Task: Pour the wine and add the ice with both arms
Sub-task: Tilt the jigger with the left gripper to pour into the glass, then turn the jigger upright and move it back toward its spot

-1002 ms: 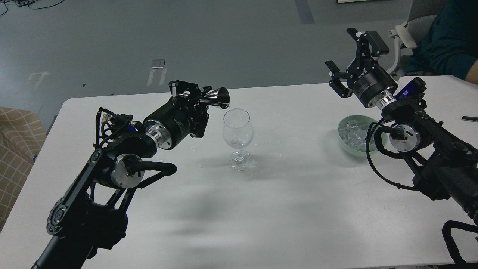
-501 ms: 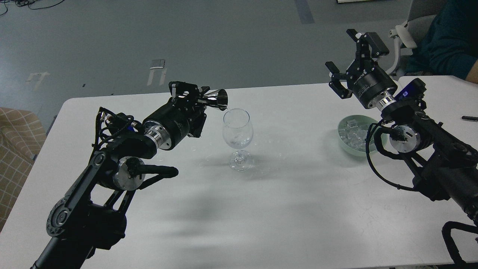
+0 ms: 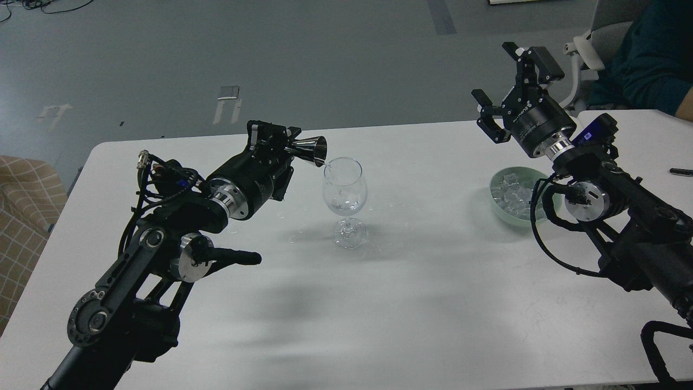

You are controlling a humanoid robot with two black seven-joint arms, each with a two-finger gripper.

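A clear stemmed wine glass (image 3: 345, 195) stands upright at the table's middle. A little clear wine (image 3: 345, 205) lies in the bottom of its bowl, barely visible. My left gripper (image 3: 286, 145) is shut on a small steel jigger (image 3: 309, 150), held on its side with its mouth at the glass's left rim. My right gripper (image 3: 503, 86) is open and empty, raised above and behind a pale green bowl (image 3: 497, 201) that holds the ice (image 3: 511, 194). My right arm's wrist hides part of that bowl.
The white table (image 3: 422, 281) spans the view. A person in a dark teal top (image 3: 649, 59) sits on a chair at the back right. A black pen (image 3: 680, 172) lies at the table's right edge. A beige checked seat (image 3: 24, 216) stands left of the table.
My left gripper has moved the jigger slightly down and left, bringing its mouth to the glass's rim, and the left elbow has shifted. The right arm has barely moved.
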